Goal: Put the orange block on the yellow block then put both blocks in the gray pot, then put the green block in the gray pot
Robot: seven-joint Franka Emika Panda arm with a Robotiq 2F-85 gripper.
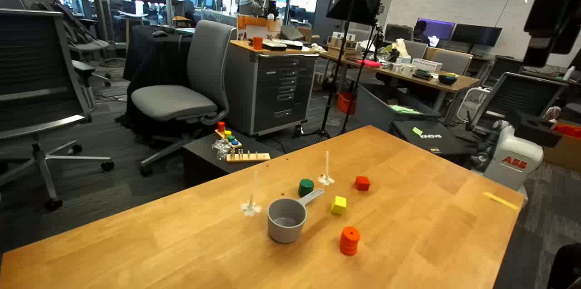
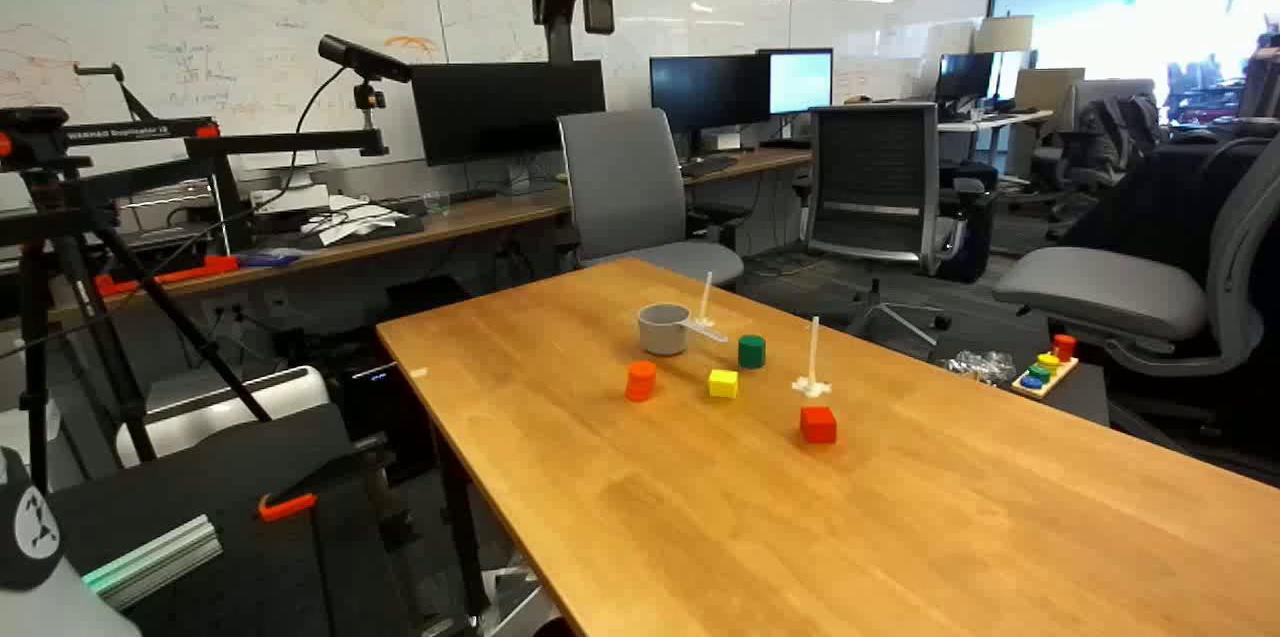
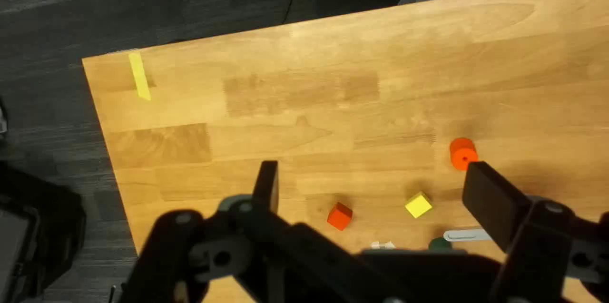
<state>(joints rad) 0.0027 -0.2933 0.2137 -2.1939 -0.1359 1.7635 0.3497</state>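
Observation:
The orange block (image 1: 362, 183), a small red-orange cube, lies by itself on the wooden table. Nearby, the yellow block (image 1: 338, 205) sits between it and the gray pot (image 1: 286, 220), whose handle points toward the green block (image 1: 306, 187). That green piece stands close beside the handle; both are partly covered by my gripper's body in the wrist view. High above the tabletop, my gripper (image 3: 373, 174) is spread wide, with only air between its fingers. The orange block (image 3: 340, 216) and yellow block (image 3: 418, 205) appear far below. The pot's bowl is hidden there.
A bright orange ribbed cylinder (image 1: 350, 241) stands near the yellow block and pot. Two thin upright pegs rise from taped bases, a peg (image 2: 813, 357) near the orange block and another peg (image 2: 706, 297) behind the pot. Yellow tape (image 3: 139, 76) marks a table corner.

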